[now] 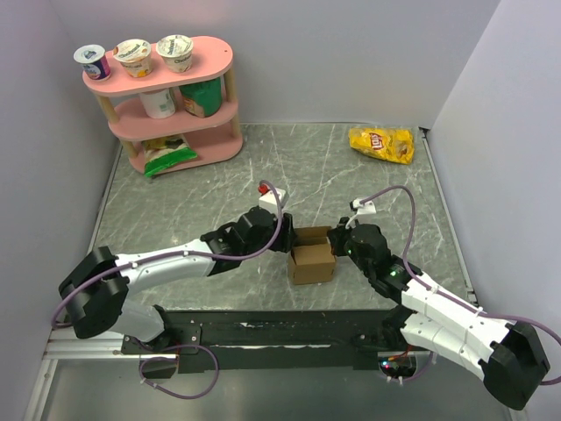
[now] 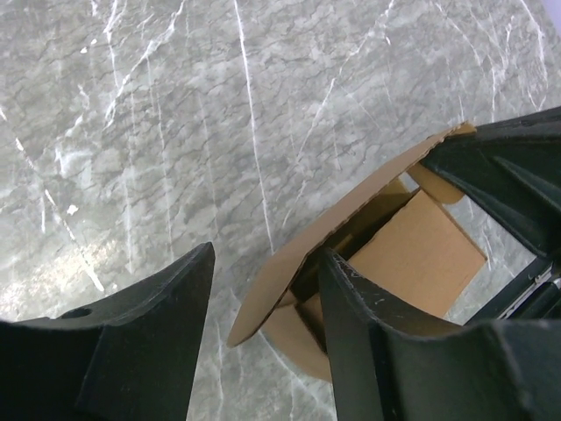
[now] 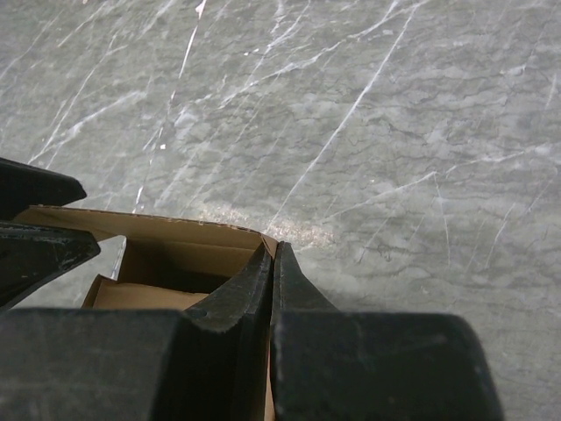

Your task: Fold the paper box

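Note:
The paper box (image 1: 311,261) is a small brown cardboard box in the middle of the table, its top open towards the back. My left gripper (image 1: 286,239) is at its left side, open. In the left wrist view a rounded flap (image 2: 289,272) of the box (image 2: 412,254) reaches between the spread fingers (image 2: 377,351) of the left gripper (image 2: 269,254), and the right gripper pinches its far end. My right gripper (image 1: 338,240) is at the box's right side. In the right wrist view the right gripper (image 3: 273,250) is shut on the box's thin side wall at its corner (image 3: 202,235).
A pink shelf (image 1: 166,79) with yoghurt cups and packets stands at the back left. A yellow chip bag (image 1: 381,144) lies at the back right. Walls close in the table on the left, back and right.

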